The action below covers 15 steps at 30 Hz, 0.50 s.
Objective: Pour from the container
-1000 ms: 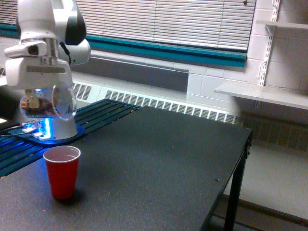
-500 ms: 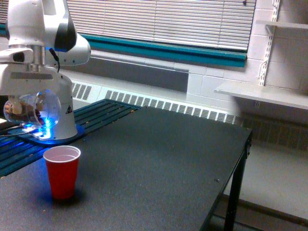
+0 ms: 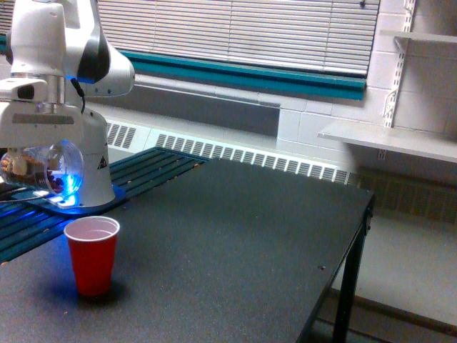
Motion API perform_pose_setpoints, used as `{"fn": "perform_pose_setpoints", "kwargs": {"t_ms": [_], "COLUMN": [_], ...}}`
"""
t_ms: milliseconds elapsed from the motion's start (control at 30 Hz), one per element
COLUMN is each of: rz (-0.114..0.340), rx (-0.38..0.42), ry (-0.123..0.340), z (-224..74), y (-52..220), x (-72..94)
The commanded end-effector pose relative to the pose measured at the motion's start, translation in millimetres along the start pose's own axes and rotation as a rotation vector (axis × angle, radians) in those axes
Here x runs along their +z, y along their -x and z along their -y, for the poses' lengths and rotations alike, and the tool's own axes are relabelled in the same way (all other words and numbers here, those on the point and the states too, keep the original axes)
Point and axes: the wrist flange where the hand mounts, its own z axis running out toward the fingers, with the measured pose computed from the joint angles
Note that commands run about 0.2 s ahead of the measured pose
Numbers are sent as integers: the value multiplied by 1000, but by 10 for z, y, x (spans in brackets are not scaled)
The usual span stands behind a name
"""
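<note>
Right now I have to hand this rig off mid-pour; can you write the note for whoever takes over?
Pincer: shut on the clear cup, held in the air on its side, brown bits showing inside.
Red cup: upright on the black table, near the exterior view's left, below the clear cup and a little toward the exterior view's right of it.
Done: clear cup lifted and tipped. Nothing visibly falling.
Left: line its mouth up over the red cup and finish pouring. I cannot see whether the red cup holds anything.
</note>
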Motion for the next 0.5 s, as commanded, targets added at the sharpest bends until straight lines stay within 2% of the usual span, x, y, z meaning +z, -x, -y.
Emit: {"fn": "perform_pose_setpoints", "kwargs": {"t_ms": [33, 500], "rz": [-4, 8], "rx": [2, -39], "ry": [21, 59], "z": [28, 90], "y": [-37, -54], "x": [1, 38]}}
